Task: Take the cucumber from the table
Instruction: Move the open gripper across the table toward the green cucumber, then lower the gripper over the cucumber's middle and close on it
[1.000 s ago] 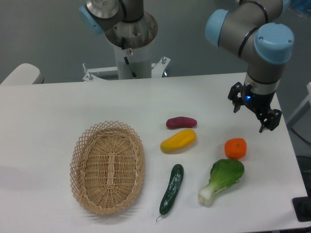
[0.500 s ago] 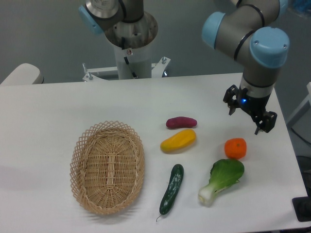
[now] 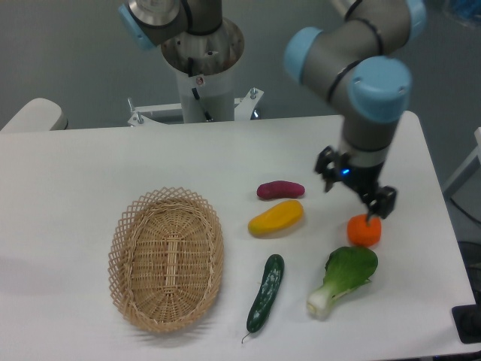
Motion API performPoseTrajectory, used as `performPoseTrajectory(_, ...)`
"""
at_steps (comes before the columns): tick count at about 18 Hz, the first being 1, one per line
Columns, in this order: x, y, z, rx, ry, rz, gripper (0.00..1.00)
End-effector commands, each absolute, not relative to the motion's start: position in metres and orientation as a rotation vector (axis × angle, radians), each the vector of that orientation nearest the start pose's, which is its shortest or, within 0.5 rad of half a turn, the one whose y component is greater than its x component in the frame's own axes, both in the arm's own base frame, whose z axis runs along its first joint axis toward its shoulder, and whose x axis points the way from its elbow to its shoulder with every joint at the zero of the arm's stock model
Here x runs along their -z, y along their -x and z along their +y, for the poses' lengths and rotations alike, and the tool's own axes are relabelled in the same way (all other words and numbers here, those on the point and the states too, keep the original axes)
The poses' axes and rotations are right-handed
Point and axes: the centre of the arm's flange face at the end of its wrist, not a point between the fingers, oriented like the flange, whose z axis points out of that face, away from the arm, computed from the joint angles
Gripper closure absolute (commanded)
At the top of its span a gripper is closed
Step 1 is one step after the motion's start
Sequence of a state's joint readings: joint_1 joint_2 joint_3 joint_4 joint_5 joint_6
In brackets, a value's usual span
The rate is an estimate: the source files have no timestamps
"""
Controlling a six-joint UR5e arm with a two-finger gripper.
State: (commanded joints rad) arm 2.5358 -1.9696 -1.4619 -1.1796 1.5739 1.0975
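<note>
A grey wall backs a white bench [image 3: 90, 173] with rounded corners, and the arm's base column stands behind its far edge. On the bench lie a wicker basket [image 3: 167, 259] at the left and, to its right, a loose cluster of produce: a purple yam [image 3: 280, 189], a yellow fruit [image 3: 276, 217] just in front of it, an orange [image 3: 364, 231], a bok choy [image 3: 343, 279] and the cucumber [image 3: 265, 292].

The cucumber lies near the front edge, between the basket and the bok choy and touching neither, running roughly front to back with a slight tilt, its thin stem tip pointing at the front edge. It is untouched.

The end effector [image 3: 353, 194] hangs above the bench to the right of the yam, its fingers spread and holding nothing. One fingertip sits right over the top of the orange in this view; whether it touches cannot be told.

The pick has not begun, and the end effector is well apart from the cucumber, so the arm has to travel forward and left across the cluster. The risks, as I judge them:

- Moving low could knock the orange, which would roll, or clip the yellow fruit or the bok choy leaves.
- The fingers look turned diagonally; unless they close across the cucumber's narrow width, they may straddle its length and miss.
- The skin looks glossy and the body slim and curved, so an off-centre grip could let it slip or swing on the lift.
- Descending too far would press the fingertips into the bench.
</note>
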Motion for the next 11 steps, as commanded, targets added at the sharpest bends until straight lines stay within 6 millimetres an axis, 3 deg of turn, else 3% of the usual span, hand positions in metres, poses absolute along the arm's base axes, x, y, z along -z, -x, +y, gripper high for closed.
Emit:
performPoseTrajectory(6,-0.296,0.431,0.54,-0.14,3.048,-0.114,0.0)
performPoseTrajectory(11,-0.251,0.423,0.563,-0.132,3.053,-0.134,0.0)
